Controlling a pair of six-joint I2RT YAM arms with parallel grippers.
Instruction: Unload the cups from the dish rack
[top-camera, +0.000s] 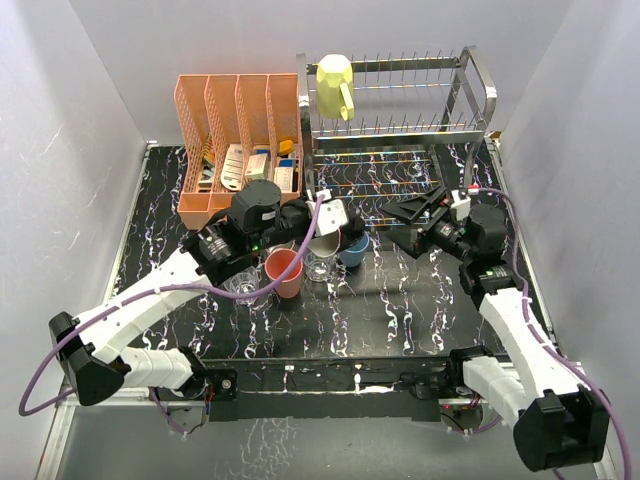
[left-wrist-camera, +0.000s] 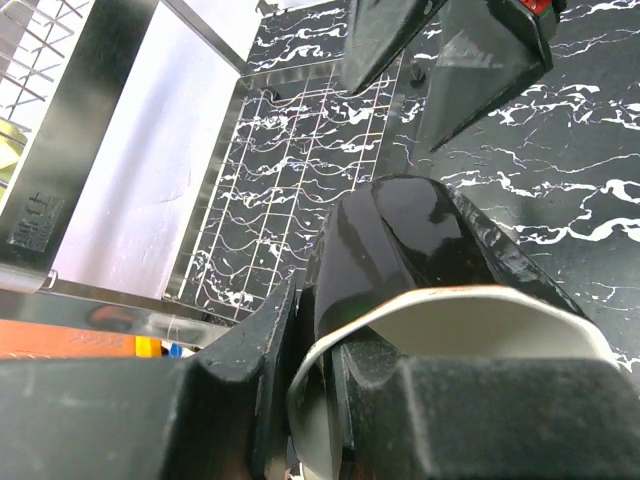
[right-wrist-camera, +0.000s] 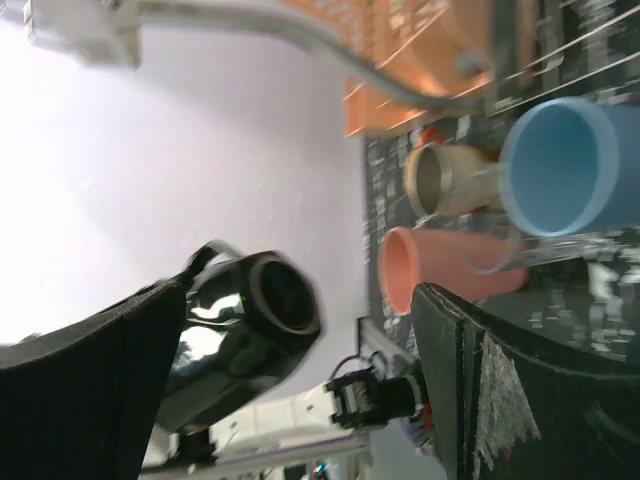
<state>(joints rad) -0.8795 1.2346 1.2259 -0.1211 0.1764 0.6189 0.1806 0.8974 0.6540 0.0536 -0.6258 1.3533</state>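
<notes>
The dish rack (top-camera: 478, 82) stands at the back right with a pale yellow mug (top-camera: 335, 86) on its upper tier. In front of it my left gripper (top-camera: 330, 232) (left-wrist-camera: 310, 340) is shut on the rim of a black cup (left-wrist-camera: 420, 240), one finger inside and one outside. Beside it stand a light blue tumbler (top-camera: 353, 250) (right-wrist-camera: 560, 165), a pink tumbler (top-camera: 284, 272) (right-wrist-camera: 440, 280) and two clear glasses (top-camera: 320, 266) (top-camera: 245, 285). My right gripper (top-camera: 408, 225) (right-wrist-camera: 300, 295) is open; the black cup shows blurred beyond its fingers.
A peach slotted organizer (top-camera: 235, 105) with small bottles and boxes stands at the back left. White walls close in the black marbled table (top-camera: 400, 320) on three sides. The rack's lower wire grid (left-wrist-camera: 290, 170) lies just past the left gripper.
</notes>
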